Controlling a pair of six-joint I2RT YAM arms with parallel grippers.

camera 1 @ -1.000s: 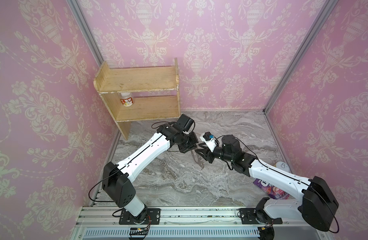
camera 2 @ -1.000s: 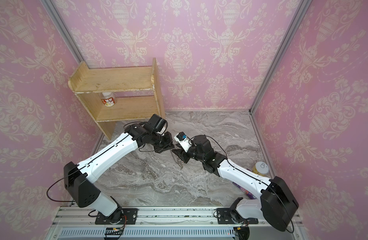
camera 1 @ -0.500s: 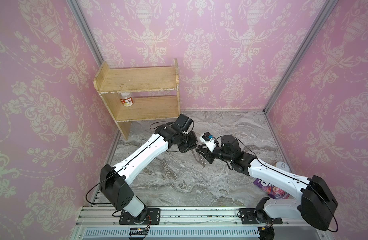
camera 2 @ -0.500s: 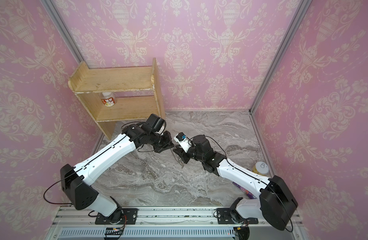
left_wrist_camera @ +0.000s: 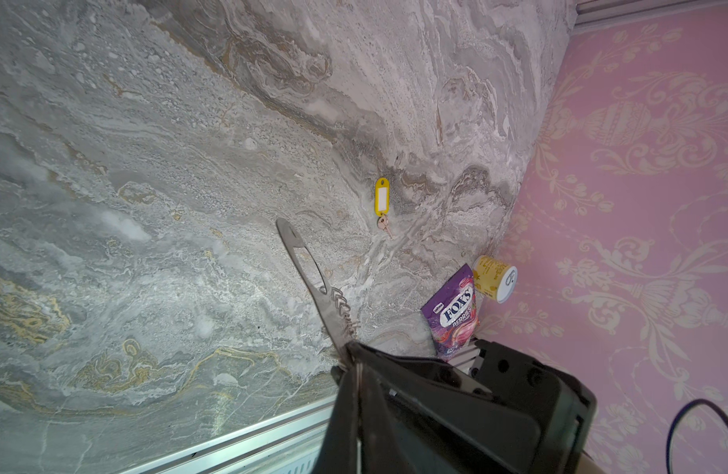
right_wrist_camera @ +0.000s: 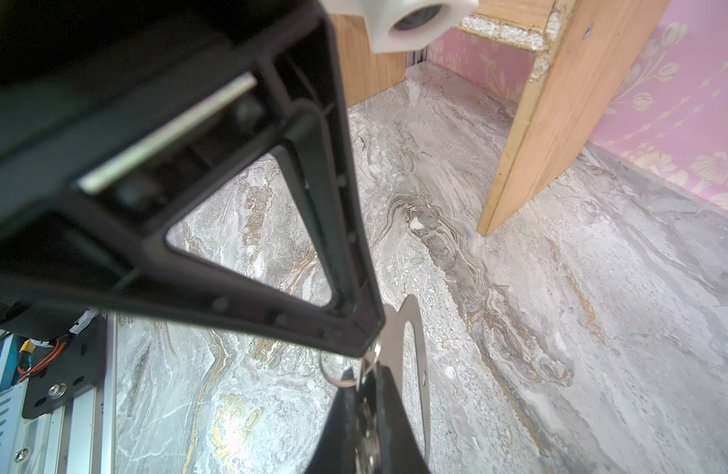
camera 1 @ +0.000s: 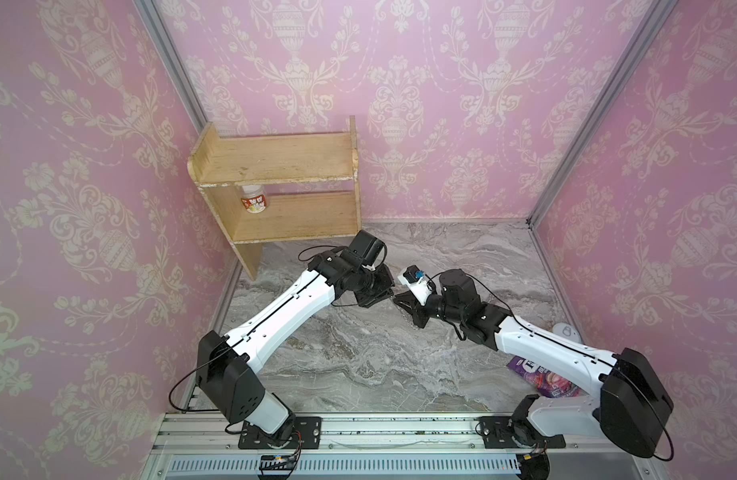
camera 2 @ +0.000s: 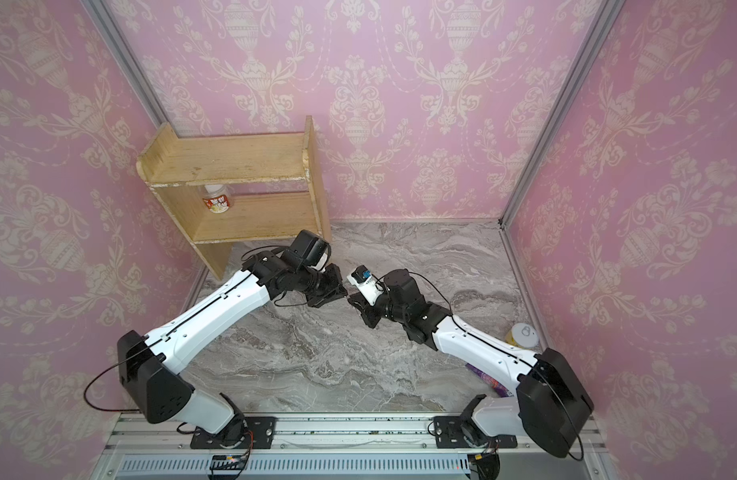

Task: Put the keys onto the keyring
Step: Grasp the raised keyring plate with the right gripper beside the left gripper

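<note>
The keys [left_wrist_camera: 381, 202] lie flat on the bench [left_wrist_camera: 148, 184], yellow tag and little silver key together. Nobody is touching them, and they're well apart from the keyring [left_wrist_camera: 327, 314]. That grey plate is up off the bench, tilted on edge. The left end effector [left_wrist_camera: 348, 369] is clamped tight on the plate's end. The right end effector [right_wrist_camera: 366, 396] sits nose to nose with it, pinched down on the ring edge as far as I can see, a silver ring [right_wrist_camera: 339, 371] poking out beside its tips. In both top views the two meet over the middle of the bench, too close for me to pick out the plate between them. Off by the wall sit a purple sweet bag [left_wrist_camera: 452, 316] and a yellow can [left_wrist_camera: 493, 279].

Here's my worry: both are busy with the plate while the keys sit down there. One must let go, and a thin plate pinched at one end could swing or slip. That key, flat on stone, looks poor to pinch; the tag seems safer.
</note>
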